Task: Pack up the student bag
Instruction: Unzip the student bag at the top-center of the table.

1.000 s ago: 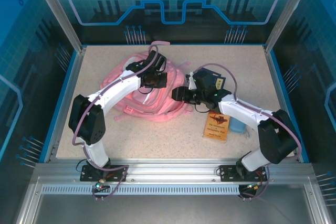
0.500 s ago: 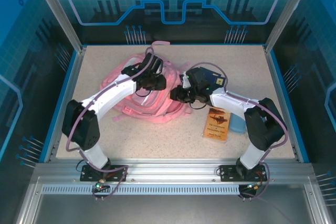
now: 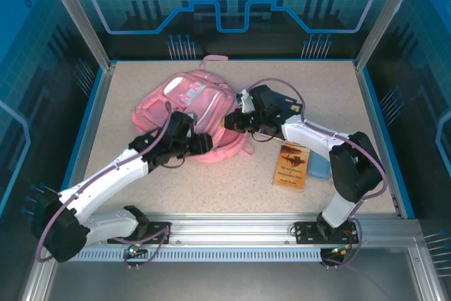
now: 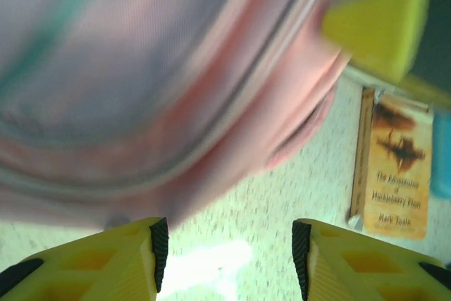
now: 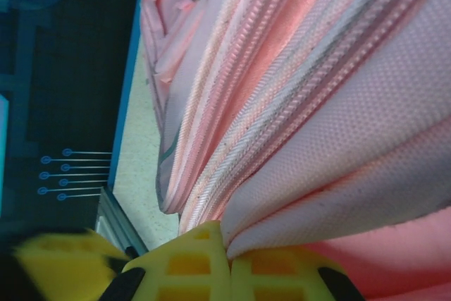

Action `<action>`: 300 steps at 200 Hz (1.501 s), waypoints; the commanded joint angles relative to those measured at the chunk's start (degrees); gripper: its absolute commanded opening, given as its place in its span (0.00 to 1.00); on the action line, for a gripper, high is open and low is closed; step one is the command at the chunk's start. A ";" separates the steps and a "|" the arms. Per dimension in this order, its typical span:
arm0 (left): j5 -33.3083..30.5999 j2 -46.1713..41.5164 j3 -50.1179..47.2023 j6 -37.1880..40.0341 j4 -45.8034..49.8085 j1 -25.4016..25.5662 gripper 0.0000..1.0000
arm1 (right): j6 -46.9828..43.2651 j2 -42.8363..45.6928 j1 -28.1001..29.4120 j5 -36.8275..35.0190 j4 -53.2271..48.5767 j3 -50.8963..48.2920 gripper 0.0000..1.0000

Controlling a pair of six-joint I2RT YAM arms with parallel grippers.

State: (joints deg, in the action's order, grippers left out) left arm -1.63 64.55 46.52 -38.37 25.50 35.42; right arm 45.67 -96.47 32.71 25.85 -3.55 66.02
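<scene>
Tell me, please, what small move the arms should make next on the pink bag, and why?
Probably ease the left gripper forward onto the near edge of the student bag: its jaws stand open and empty just short of the fabric, while the right gripper is shut on a fold of it.
</scene>
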 commanded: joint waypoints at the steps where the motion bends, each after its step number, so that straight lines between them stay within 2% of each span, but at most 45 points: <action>1: -0.06 -2.88 -6.77 -6.48 -8.64 2.25 0.51 | 0.74 1.28 1.01 3.84 4.25 3.65 0.04; 25: -1.78 -3.29 -11.88 -8.23 -15.14 3.88 0.49 | 2.26 1.37 1.44 4.88 4.99 4.25 0.04; 63: -2.55 0.07 -13.14 -7.45 -22.05 4.26 0.47 | 4.39 1.96 1.74 6.05 5.46 5.21 0.03; 94: -6.44 1.26 -13.02 -7.64 -24.11 4.43 0.46 | 5.63 2.55 2.17 6.82 5.48 5.87 0.03; 133: -9.02 1.27 -13.56 -8.30 -26.07 4.41 0.40 | 6.78 2.60 2.93 7.64 5.75 6.40 0.02; 216: -8.48 1.76 -12.80 -8.40 -27.96 4.41 0.32 | 8.18 1.90 4.61 10.26 7.59 6.35 0.01; 243: -9.31 2.24 -11.90 -8.44 -26.87 4.42 0.27 | 7.24 1.92 5.41 9.89 6.52 6.47 0.00; 259: -9.83 2.07 -11.85 -8.47 -26.67 4.42 0.20 | 5.88 2.15 5.44 8.57 4.46 6.56 0.00; 300: -13.27 -0.15 -12.15 -8.05 -21.27 4.40 0.02 | -2.19 4.29 4.01 -1.52 -7.33 9.01 0.00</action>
State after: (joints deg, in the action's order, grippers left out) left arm -10.24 66.37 32.95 -46.63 2.72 39.79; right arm 49.71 -96.25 36.03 27.16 -4.34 71.57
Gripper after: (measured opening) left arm 0.063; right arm 0.058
